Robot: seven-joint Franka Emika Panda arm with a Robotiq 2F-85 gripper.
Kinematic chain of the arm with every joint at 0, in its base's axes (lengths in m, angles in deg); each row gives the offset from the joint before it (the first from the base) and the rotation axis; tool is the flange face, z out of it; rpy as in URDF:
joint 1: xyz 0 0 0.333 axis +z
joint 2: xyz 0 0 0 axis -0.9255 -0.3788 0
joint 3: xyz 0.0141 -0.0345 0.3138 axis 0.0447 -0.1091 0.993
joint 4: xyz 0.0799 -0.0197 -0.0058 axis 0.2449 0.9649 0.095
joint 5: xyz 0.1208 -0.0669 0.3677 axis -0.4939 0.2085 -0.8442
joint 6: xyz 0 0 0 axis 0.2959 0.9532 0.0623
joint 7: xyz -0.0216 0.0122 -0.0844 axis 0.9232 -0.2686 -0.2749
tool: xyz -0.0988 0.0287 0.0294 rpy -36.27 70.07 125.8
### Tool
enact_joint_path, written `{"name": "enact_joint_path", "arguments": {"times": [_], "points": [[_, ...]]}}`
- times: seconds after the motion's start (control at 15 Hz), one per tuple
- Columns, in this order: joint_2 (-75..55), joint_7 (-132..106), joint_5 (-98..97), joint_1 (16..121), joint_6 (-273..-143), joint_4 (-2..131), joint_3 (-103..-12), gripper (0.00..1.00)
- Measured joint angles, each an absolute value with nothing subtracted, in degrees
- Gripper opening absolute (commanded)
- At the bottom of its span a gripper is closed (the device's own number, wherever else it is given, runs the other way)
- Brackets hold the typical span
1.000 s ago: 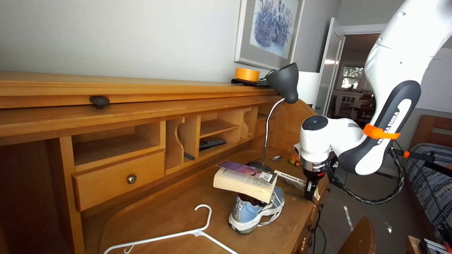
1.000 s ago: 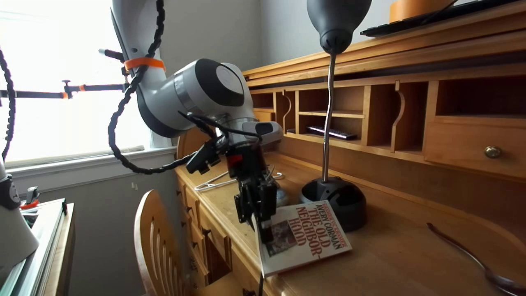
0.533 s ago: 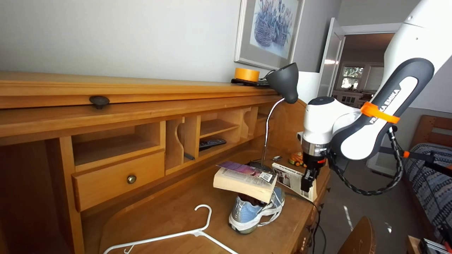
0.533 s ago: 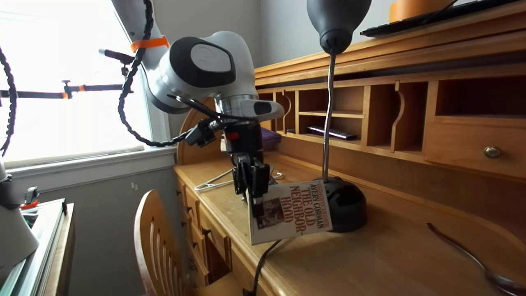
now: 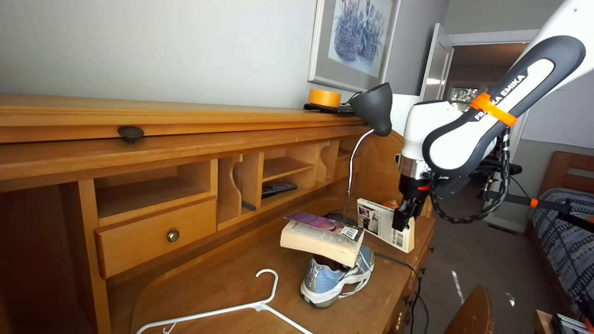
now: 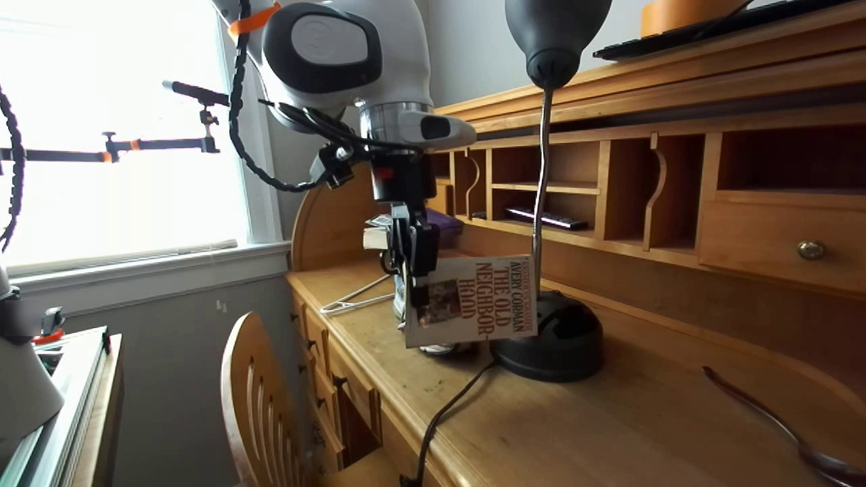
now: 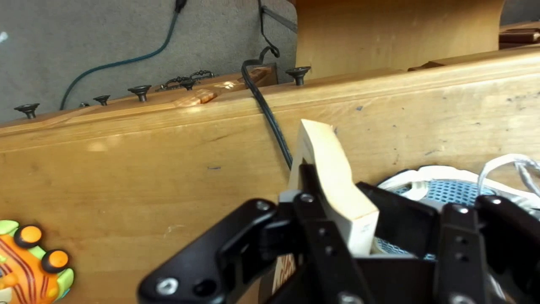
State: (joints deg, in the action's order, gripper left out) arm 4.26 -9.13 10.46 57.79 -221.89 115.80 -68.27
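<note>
My gripper (image 5: 403, 219) is shut on a white paperback book (image 5: 378, 226), gripping it near one end. In both exterior views the book hangs above the desk, its broad faces close to vertical; its red-lettered cover (image 6: 484, 297) reads "The Old Neighborhood". Seen in the wrist view, the page edges (image 7: 329, 164) rise between the black fingers, which hide part of the covers. A blue and white shoe (image 5: 332, 280) stands on the desk beside the held book. On top of the shoe lies a thicker book (image 5: 320, 239) with a purple cover.
Close behind the held book stands a black desk lamp (image 6: 551, 345). A white hanger (image 5: 260, 305), a spoon (image 6: 758, 416) and an orange toy (image 7: 29, 266) lie on the desk (image 6: 609, 433). A black cable (image 7: 270, 118) crosses its front edge. A wooden chair (image 6: 260, 399) stands in front.
The gripper and the held book have risen from the desk, and the book has turned from slanted to more upright. The shoe, thicker book and lamp have stayed put.
</note>
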Motion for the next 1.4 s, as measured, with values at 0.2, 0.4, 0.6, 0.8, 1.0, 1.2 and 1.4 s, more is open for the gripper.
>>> {"name": "enact_joint_path", "arguments": {"times": [0.2,0.4,0.6,0.8,1.0,1.2,1.4], "points": [[8.11,-7.31,8.55,57.78,-217.61,115.63,-68.05,0.06],[11.42,-6.99,8.55,57.77,-213.95,115.60,-67.54,0.06],[14.24,-6.25,8.54,57.80,-209.33,115.59,-66.66,0.06],[17.30,-4.88,8.58,57.83,-205.00,115.66,-65.47,0.06],[20.38,-4.09,9.09,58.07,-203.09,116.02,-63.69,0.06],[22.73,-3.41,10.26,58.81,-202.78,116.39,-61.27,0.06],[23.87,-3.28,13.00,60.07,-202.78,116.79,-58.70,0.06]]}}
